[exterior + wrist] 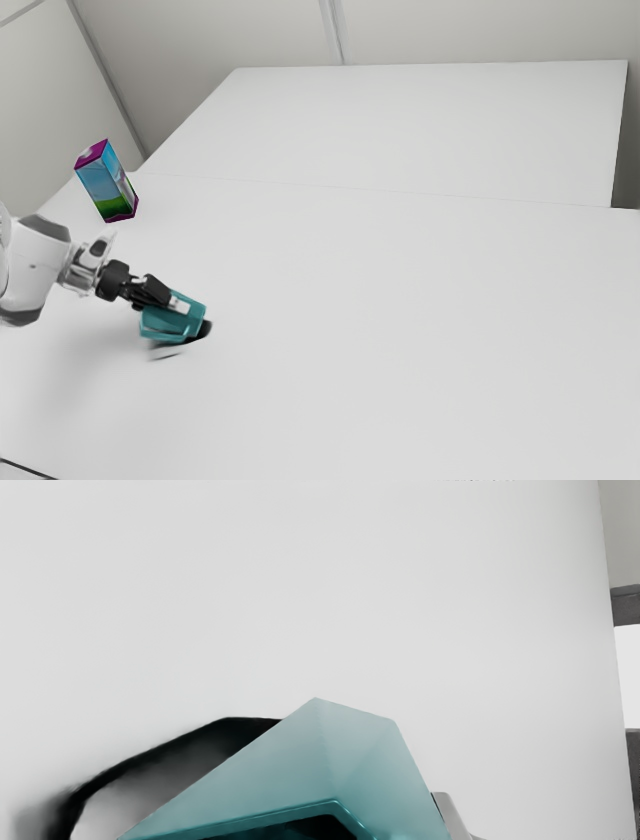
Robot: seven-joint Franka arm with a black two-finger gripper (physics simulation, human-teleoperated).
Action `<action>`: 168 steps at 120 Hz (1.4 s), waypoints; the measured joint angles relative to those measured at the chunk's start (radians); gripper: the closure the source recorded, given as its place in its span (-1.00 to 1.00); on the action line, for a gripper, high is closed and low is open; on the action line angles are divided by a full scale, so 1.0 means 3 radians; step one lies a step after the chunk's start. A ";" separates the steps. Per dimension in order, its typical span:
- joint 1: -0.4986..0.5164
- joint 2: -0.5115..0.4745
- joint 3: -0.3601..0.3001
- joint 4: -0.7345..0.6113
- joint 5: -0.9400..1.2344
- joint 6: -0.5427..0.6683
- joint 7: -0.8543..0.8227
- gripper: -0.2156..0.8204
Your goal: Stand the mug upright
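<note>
At end effector: tilted mug, contents unclear.

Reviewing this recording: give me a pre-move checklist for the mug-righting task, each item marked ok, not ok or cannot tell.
1. Tool at the mug: ok.
2. Mug gripped securely: cannot tell; the contact is partly hidden.
3. Mug fully upright: cannot tell from these angles.
4. Mug's base flat on the table: cannot tell.
5. Carton apart from mug and tool: ok.
6. Tool withdrawn from the mug: not ok; it is right at it.
</note>
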 joint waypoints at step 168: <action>-0.0743 -0.0183 -0.1363 0.0545 0.2995 0.1632 -0.0909 0.93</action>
